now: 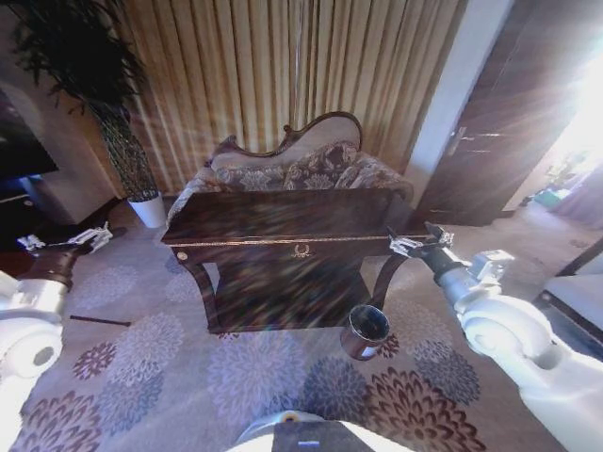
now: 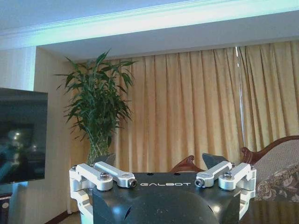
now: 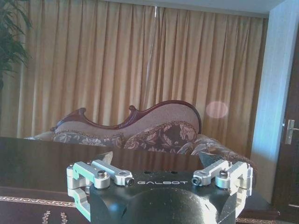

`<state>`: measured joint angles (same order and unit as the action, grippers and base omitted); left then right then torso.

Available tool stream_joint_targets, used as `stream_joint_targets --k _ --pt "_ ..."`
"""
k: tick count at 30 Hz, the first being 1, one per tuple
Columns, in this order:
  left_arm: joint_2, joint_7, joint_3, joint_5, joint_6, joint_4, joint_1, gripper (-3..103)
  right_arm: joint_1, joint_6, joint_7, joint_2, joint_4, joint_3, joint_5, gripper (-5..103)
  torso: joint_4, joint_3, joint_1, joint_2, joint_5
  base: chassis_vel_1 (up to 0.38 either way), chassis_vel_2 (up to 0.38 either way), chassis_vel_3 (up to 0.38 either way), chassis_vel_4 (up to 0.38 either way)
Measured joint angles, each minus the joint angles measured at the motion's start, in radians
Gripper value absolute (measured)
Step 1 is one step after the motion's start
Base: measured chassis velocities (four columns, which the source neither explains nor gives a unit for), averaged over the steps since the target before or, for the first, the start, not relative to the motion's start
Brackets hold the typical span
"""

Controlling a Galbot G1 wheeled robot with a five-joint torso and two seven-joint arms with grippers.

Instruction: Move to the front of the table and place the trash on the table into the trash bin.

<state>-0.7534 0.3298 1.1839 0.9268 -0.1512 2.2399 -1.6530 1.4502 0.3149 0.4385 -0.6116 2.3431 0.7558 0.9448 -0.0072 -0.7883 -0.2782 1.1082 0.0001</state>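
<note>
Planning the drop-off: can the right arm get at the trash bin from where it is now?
Probably yes: the trash bin stands on the carpet by the table leg, below the right gripper, nothing between them.

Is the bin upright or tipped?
Upright. In the head view the trash bin stands on the carpet by the front right leg of the table, its shiny rim facing up.

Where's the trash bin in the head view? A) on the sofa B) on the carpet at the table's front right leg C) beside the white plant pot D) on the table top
B: the trash bin stands on the carpet by the front right leg of the table.
</note>
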Motion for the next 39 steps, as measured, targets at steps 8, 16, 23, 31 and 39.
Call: stream_joint_targets --k 8,16,23,31,39 --pt "0.000 -0.001 -0.002 0.000 0.000 -0.006 0.002 100 0.020 0.000 0.000 -0.016 -0.006 0.011 -0.012 100 0.0000 0.000 0.000 0.000 0.0000 0.000 0.000 0.000 0.000" --pt "0.000 -0.004 0.005 0.000 0.000 -0.012 -0.002 100 0.038 0.000 0.000 -0.020 -0.008 0.029 -0.019 100 0.0001 0.000 0.000 0.000 -0.0001 0.000 0.000 0.000 0.000" --pt "0.007 -0.005 0.002 -0.001 0.000 -0.010 0.002 100 0.046 -0.003 0.000 -0.029 -0.010 0.031 -0.028 100 0.0000 0.000 0.000 0.000 -0.0001 0.040 -0.047 -0.046 0.044" --pt "0.009 -0.005 0.001 -0.001 0.001 -0.010 0.001 100 0.049 -0.007 0.001 -0.037 -0.018 0.030 -0.037 100 0.0000 0.000 0.000 0.000 -0.0001 0.089 -0.086 -0.094 0.081" --pt "0.015 -0.005 0.003 0.003 0.001 -0.007 0.001 100 0.057 -0.009 0.002 -0.039 -0.018 0.034 -0.041 100 0.0000 0.000 0.000 0.000 0.0000 0.096 -0.100 -0.089 0.100"
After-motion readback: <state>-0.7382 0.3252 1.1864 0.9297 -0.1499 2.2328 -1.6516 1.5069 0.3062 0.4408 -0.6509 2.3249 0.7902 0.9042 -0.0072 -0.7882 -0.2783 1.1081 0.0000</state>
